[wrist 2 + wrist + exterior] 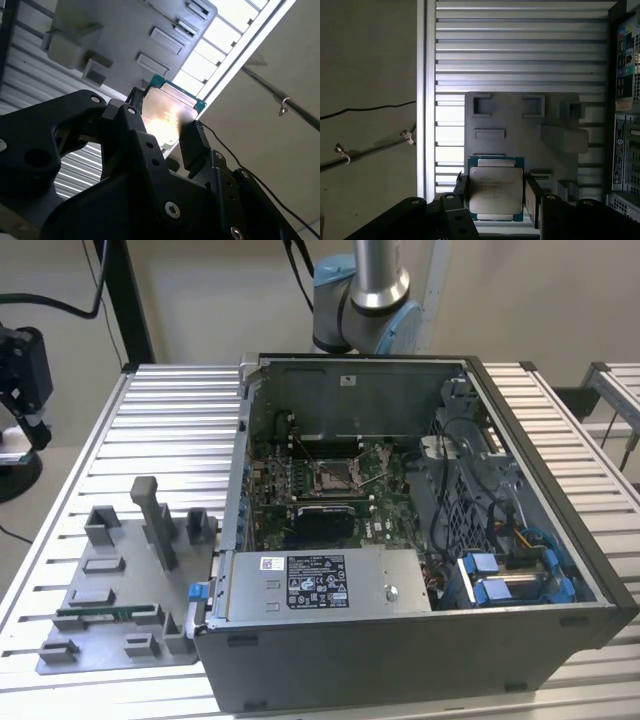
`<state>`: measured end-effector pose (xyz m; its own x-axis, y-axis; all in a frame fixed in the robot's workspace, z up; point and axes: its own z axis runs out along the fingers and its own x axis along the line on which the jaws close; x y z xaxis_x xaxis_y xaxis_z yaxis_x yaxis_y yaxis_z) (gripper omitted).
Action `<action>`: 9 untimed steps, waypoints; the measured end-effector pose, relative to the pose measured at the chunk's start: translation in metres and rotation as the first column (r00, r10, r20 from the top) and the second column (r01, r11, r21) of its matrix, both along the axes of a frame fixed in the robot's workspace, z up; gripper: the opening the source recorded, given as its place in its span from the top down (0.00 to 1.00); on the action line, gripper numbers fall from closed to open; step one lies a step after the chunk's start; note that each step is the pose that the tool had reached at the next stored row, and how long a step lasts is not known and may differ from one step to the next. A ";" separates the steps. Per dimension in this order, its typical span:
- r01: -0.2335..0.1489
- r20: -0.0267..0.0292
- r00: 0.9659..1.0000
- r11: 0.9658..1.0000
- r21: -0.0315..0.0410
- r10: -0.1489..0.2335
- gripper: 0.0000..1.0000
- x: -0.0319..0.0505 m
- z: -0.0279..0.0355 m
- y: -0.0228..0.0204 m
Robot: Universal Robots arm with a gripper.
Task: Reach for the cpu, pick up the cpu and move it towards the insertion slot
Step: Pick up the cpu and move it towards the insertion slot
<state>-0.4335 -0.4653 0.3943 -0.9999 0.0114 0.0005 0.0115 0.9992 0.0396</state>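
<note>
My gripper [496, 194] is shut on the cpu [496, 189], a flat square chip with a pale metallic face and a thin green edge. One black finger [461, 186] presses on each of two opposite sides. In the second wrist view the cpu [167, 112] glints between the same fingers of the gripper [162, 126]. The chip hangs in the air above the grey plastic tray [520, 130]. In the exterior view the insertion slot [335, 472] lies on the motherboard inside the open computer case [520, 540]. It is a shiny square frame with a dark centre.
The grey tray [120, 610] with upright blocks [150, 515] and a long green memory stick [105, 613] sits on the slatted table [170, 430], at the exterior view's left of the case. The arm's base [365, 290] rises behind the case. Cables and blue drive brackets [500, 575] fill the case's right side.
</note>
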 end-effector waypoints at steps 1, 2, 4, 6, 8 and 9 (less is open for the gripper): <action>0.000 0.000 1.000 1.000 0.000 0.000 1.00 0.0009 0.0000 0.0000; 0.000 0.000 1.000 1.000 0.000 0.000 1.00 0.0019 0.0000 0.0000; 0.000 0.000 1.000 1.000 0.000 0.000 1.00 0.0041 0.0000 0.0001; 0.000 0.000 1.000 1.000 0.000 0.000 1.00 0.0063 0.0000 0.0000; 0.000 0.000 1.000 1.000 0.000 0.000 1.00 0.0078 -0.0001 0.0001; 0.000 0.000 1.000 1.000 0.000 0.000 1.00 0.0079 -0.0001 0.0001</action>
<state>-0.4256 -0.4652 0.3942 -0.9999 0.0116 0.0004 0.0116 0.9991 0.0397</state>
